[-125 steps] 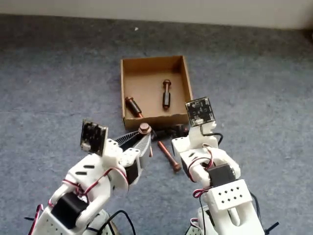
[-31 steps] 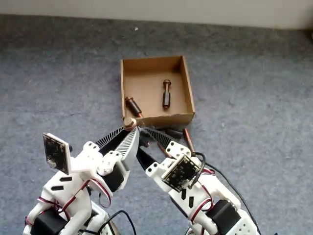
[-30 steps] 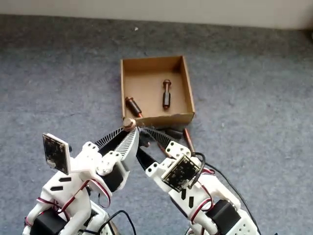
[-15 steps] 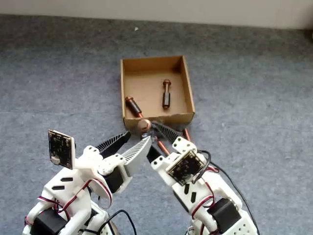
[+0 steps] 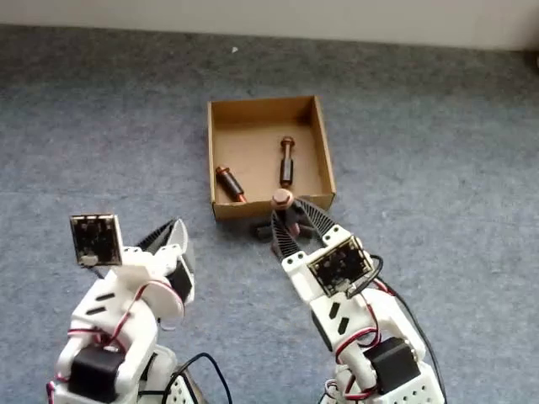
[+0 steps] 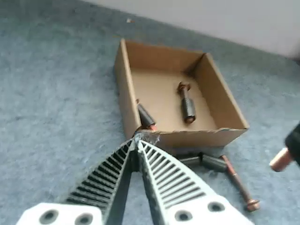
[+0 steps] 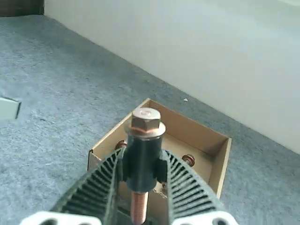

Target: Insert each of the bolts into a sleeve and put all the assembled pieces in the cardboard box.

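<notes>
High view showed the cardboard box sitting on grey carpet. Two finished pieces lay on its floor: one assembled piece by the near left corner and a second assembled piece close to the middle.

The right gripper was at the box's near wall, about halfway along it. It was clamped on a black sleeve with a bolt pushed through it. In the right wrist view this pair stood upright between the ribbed fingers. The copper head sat on top of the sleeve and the threaded shaft stuck out underneath. The box lay beyond and below it.

The left gripper was over bare carpet, apart from the box and off to the left of its near side. In the left wrist view its two fingers met at the tips and held nothing.

The same view showed two loose sleeves and a loose bolt lying on the carpet just outside the box's near wall. They lay right beside each other, and whether they touched could not be made out.
</notes>
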You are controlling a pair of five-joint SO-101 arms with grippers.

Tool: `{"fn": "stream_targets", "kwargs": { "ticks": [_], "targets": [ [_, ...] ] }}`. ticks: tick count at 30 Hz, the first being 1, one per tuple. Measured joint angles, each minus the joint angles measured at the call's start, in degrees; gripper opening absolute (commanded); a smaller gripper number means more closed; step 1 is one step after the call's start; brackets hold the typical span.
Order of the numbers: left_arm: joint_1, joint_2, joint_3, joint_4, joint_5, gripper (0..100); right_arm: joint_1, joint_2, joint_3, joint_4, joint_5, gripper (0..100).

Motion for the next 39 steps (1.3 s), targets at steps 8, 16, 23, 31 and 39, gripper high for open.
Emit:
{"fn": "stream_targets", "kwargs": {
  "ticks": [8,16,23,31,39],
  "targets": [
    [-4.66,0.09,14.86,-2.64,0.0,1,0.97,26.9,-10.64,-3.25,0.0,0.6],
    [-8.26,0.09,21.01,-10.81,-0.18,1,1.58,63.82,-29.45,-9.76,10.02,0.6],
    [-8.26,0.09,21.1,-11.52,-0.18,1,1.58,88.18,-44.04,-10.99,21.63,0.6],
    [-8.26,0.09,21.1,-11.6,-0.18,1,1.58,99.16,-51.25,-11.08,24.44,0.7],
    [-8.26,0.09,21.1,-11.6,-0.18,1,1.58,100.22,-51.52,-11.25,24.44,15.2]
  ]
}}
